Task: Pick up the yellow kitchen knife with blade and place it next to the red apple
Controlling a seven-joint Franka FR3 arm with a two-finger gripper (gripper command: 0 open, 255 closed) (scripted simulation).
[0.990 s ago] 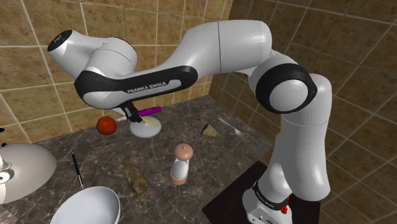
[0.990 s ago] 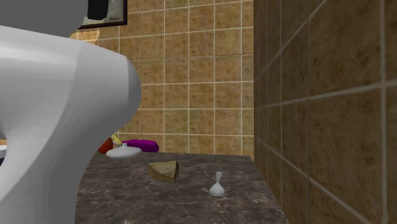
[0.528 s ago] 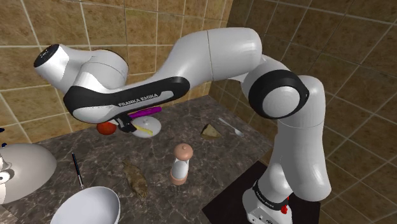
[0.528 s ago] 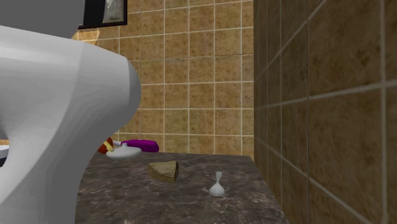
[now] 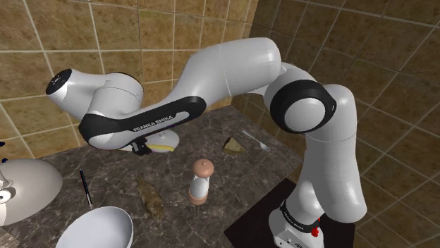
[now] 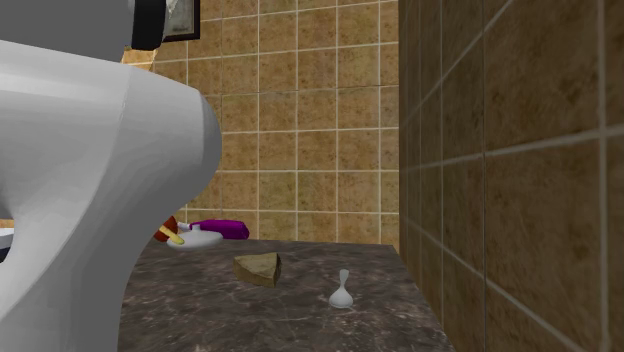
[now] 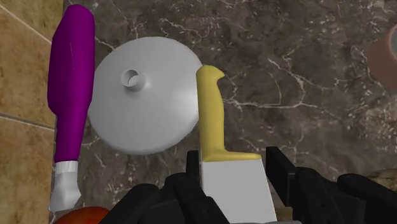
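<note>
My gripper (image 7: 233, 170) is shut on the knife (image 7: 213, 121), clasping its pale blade between the two black fingers. The yellow handle points away from the hand, over the edge of a white domed lid (image 7: 143, 108). The red apple (image 7: 83, 215) peeks in beside the left finger, close to the blade. In the shoulder view the gripper (image 5: 141, 146) hangs low over the counter under the forearm, with a bit of the knife's yellow (image 5: 147, 149) showing; the arm hides the apple there. In the second exterior view the knife (image 6: 176, 239) sits just in front of the apple (image 6: 166, 231).
A purple handled tool (image 7: 73, 83) lies along the tiled wall behind the lid. A pepper mill (image 5: 201, 180), a brown wedge (image 5: 233, 145), a white spoon (image 5: 255, 139), a brown lump (image 5: 150, 199), a black pen (image 5: 85, 187) and a white bowl (image 5: 95, 229) sit on the dark marble counter (image 5: 240, 176).
The arm has swung toward the shoulder view's left and come down, carrying the knife lower and nearer the apple. The forearm now covers the apple and the purple tool in the shoulder view.
</note>
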